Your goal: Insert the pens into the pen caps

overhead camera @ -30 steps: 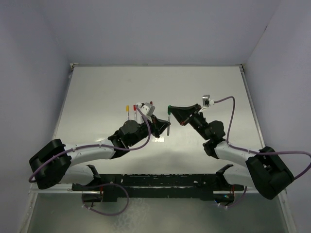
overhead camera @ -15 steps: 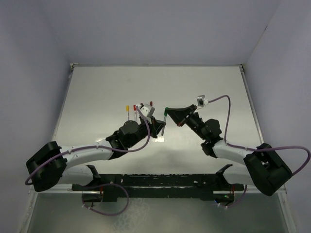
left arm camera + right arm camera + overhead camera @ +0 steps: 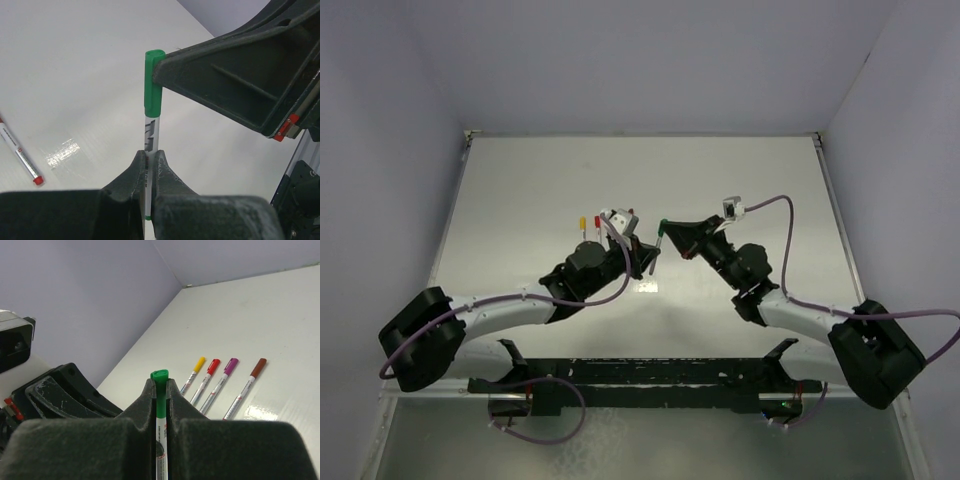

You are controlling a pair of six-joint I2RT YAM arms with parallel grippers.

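Both arms reach inward, left hand (image 3: 149,161) and right hand (image 3: 160,389) pinched closed, close together.

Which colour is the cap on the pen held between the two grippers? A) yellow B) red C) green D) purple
C: the left gripper clamps the barrel of the pen, and the right gripper pinches the green cap on its end.
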